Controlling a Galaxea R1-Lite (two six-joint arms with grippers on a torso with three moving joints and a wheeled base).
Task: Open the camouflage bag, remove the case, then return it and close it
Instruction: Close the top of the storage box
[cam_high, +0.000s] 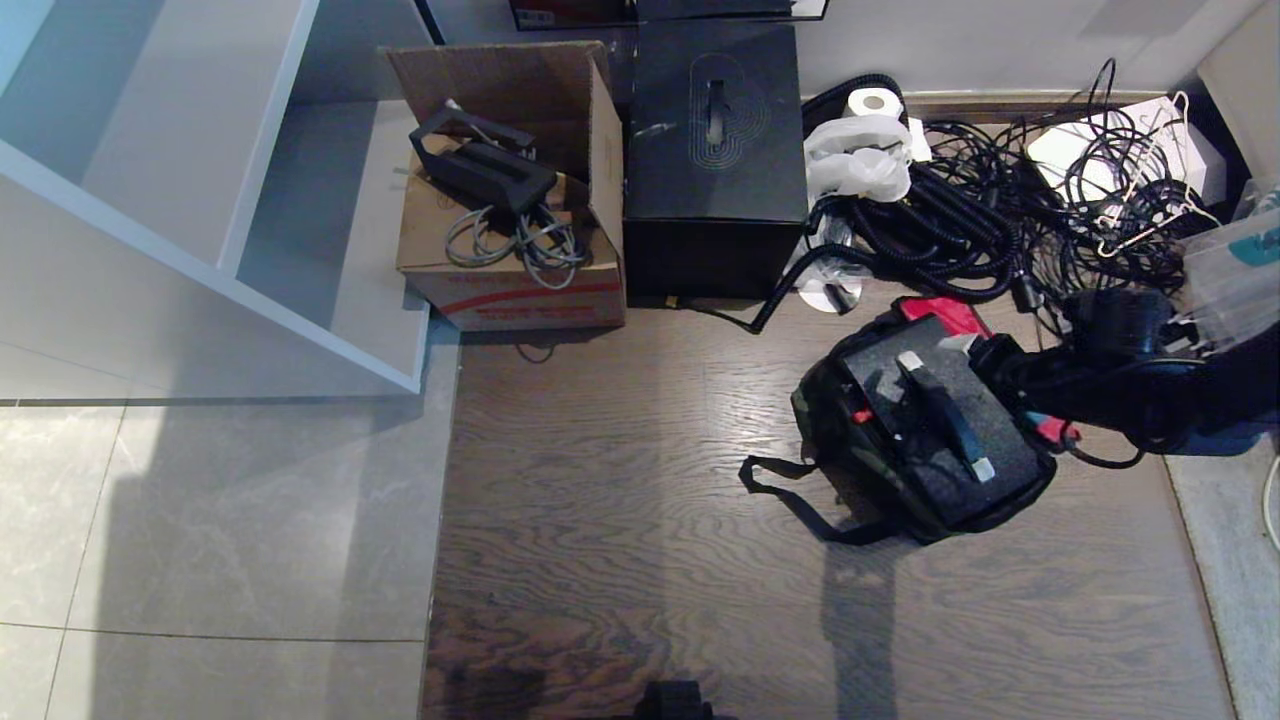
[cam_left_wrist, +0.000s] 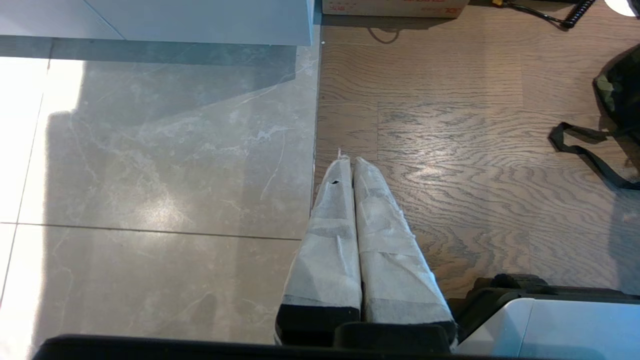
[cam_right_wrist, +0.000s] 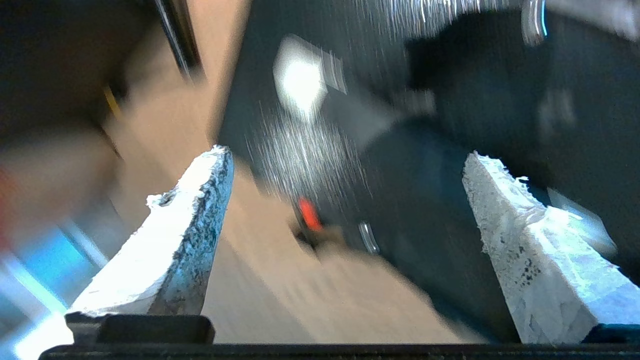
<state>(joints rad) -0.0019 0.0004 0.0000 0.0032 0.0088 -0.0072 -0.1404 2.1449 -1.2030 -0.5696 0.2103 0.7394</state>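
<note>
I see the case (cam_high: 935, 425) lying in the open camouflage bag (cam_high: 835, 430) on the floor. My right end effector (cam_right_wrist: 345, 200) hovers just right of it, fingers spread apart, holding nothing. The left end effector (cam_left_wrist: 352, 165) is pressed together, well left.

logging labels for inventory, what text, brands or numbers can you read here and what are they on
No text here can be read as words.
Cardboard box: red stripe and red print on the front, too small to read.
Black cube box: engraved oval line pattern around a slot, no letters.
Clear plastic bag: teal mark, cut off, unreadable.
Case in the camouflage bag: no label visible.
</note>
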